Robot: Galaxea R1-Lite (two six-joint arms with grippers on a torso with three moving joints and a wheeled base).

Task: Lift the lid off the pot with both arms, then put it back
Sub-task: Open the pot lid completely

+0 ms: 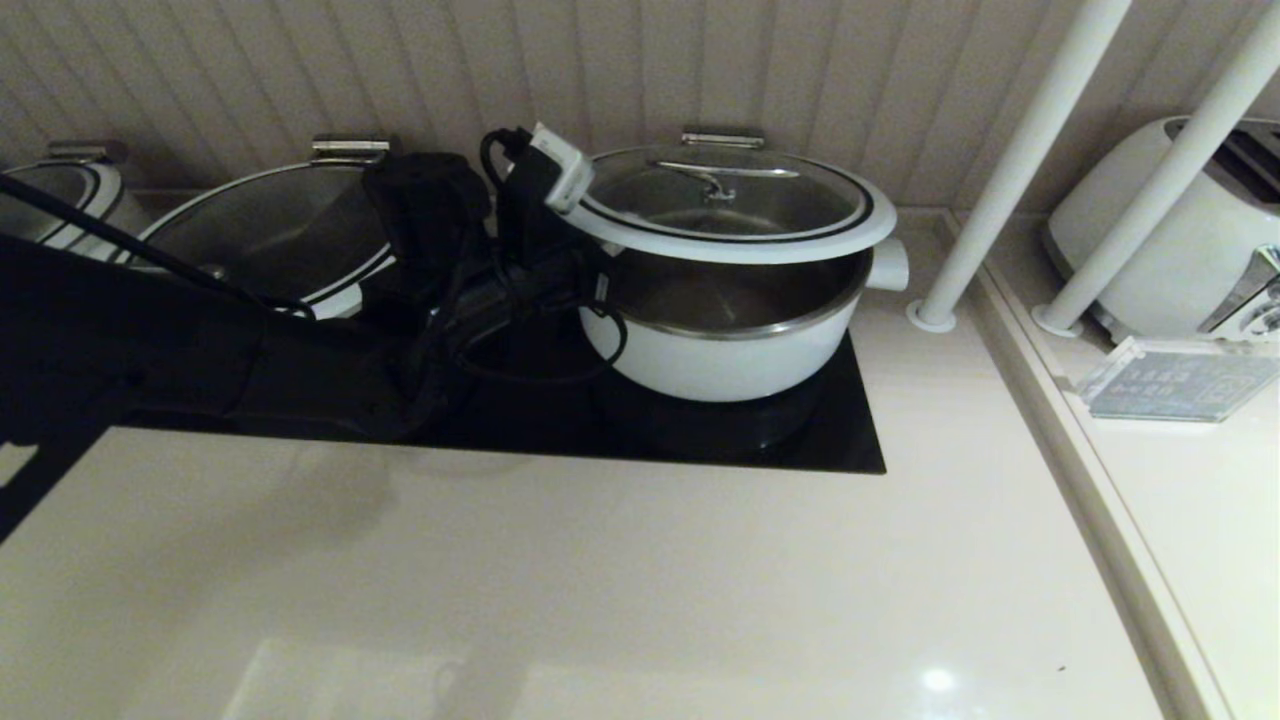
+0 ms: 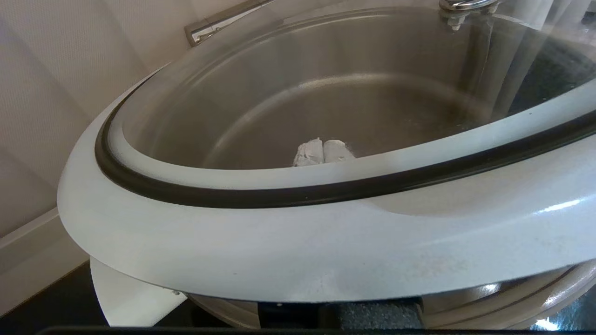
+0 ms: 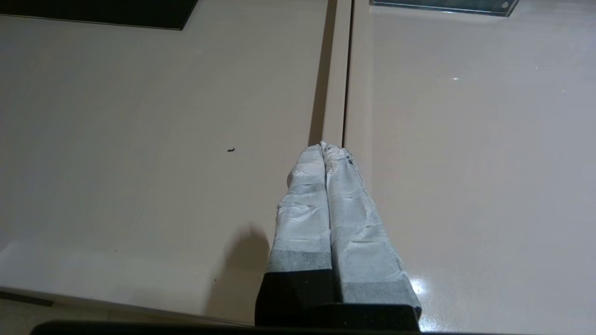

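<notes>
The lid (image 1: pixel 730 205) is held tilted above the pot (image 1: pixel 725 335) near the surface's (image 1: pixel 600 580) far edge, its left side propped on the left gripper's closed fingers; slipping is likely. The right gripper (image 3: pixel 333 151) hovers pressed together, empty.

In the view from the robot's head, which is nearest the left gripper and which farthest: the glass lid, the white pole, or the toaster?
Measured from the left gripper:
1. Glass lid: propped up under its left rim, raised above the pot.
2. White pole: to the right of the pot.
3. Toaster: at the far right, on the neighbouring counter.
</notes>
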